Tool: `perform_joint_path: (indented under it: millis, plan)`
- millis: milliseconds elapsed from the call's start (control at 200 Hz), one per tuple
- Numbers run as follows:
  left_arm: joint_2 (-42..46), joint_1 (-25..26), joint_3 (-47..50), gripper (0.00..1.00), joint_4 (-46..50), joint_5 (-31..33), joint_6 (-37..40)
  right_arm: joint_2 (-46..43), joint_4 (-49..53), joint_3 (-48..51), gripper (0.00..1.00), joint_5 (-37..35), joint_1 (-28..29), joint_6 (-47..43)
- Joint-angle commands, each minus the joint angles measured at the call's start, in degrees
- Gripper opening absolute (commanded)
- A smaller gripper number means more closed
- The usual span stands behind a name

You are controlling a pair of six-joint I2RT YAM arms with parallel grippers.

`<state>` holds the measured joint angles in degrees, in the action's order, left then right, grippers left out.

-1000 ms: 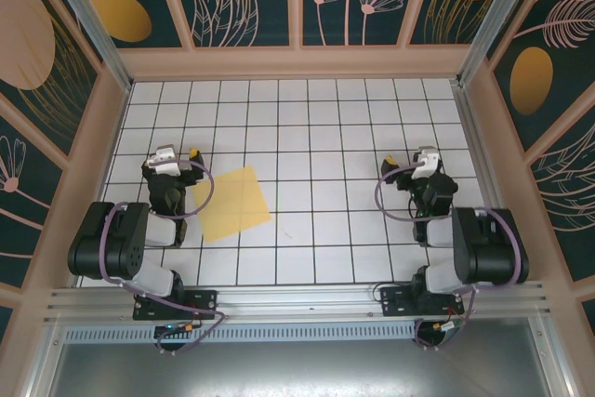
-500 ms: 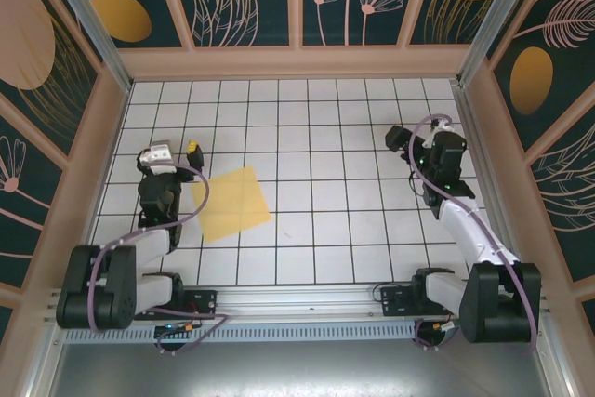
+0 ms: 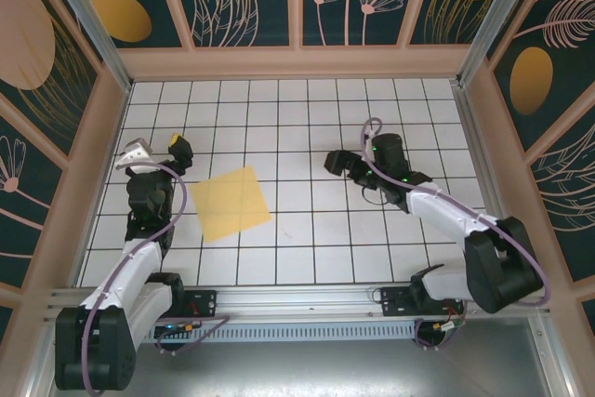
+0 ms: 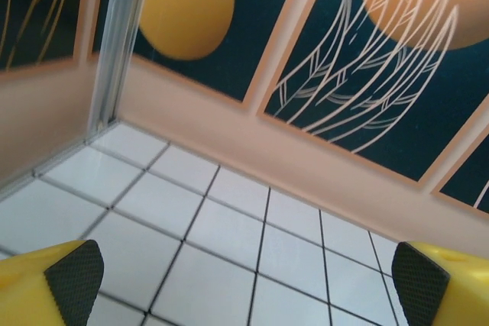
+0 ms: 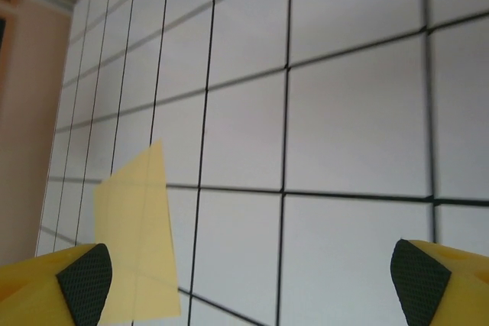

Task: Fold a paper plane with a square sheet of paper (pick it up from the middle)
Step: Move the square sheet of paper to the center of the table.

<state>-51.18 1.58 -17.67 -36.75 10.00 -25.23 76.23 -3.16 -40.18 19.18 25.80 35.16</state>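
Observation:
The square sheet of paper point(image 3: 230, 204) is plain yellow-orange and lies flat on the white grid table, left of centre, turned slightly askew. My left gripper point(image 3: 158, 150) hovers just off the sheet's far left corner, open and empty. In the left wrist view my left gripper point(image 4: 248, 284) has its yellow fingers point(image 4: 74, 280) wide apart over bare tiles, facing the back wall. My right gripper point(image 3: 339, 165) is open about two tiles to the right of the sheet, pointing left. In the right wrist view the sheet point(image 5: 137, 250) sits at the lower left, beside the left fingertip of my right gripper point(image 5: 252, 284).
Tan walls point(image 3: 297, 62) with dark floral panels close in the table at the back and on both sides. A metal rail point(image 3: 297, 302) carrying both arm bases runs along the near edge. Bare tiles point(image 3: 307, 118) stretch between the grippers and the back wall.
The right arm has reached out and swung left from the right side to the table's middle, toward the sheet. The left arm has raised its gripper. The sheet has not moved.

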Motion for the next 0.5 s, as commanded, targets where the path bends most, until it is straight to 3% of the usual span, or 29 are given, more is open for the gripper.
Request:
perform_joint_path:
  millis: [0, 110, 350, 495]
  plan:
    - [0.5, -0.4, -5.7, 0.99, 15.6, 0.5, -10.9, 3.4, -1.8, -4.0, 0.97, -0.4, 4.2, 3.0]
    - [1.4, -0.4, -9.3, 0.99, 30.6, 4.9, -21.3, 8.4, -2.7, -7.8, 0.97, -0.3, 8.4, 3.3]
    - [3.2, -0.4, -6.0, 0.99, 29.3, -6.3, -22.4, 23.1, -4.0, -19.2, 0.92, 2.9, 14.5, 4.2]
    - [3.3, -0.4, -4.8, 0.99, 31.2, -7.8, -25.5, 30.0, -3.9, -25.0, 0.90, 4.5, 16.6, 5.5]
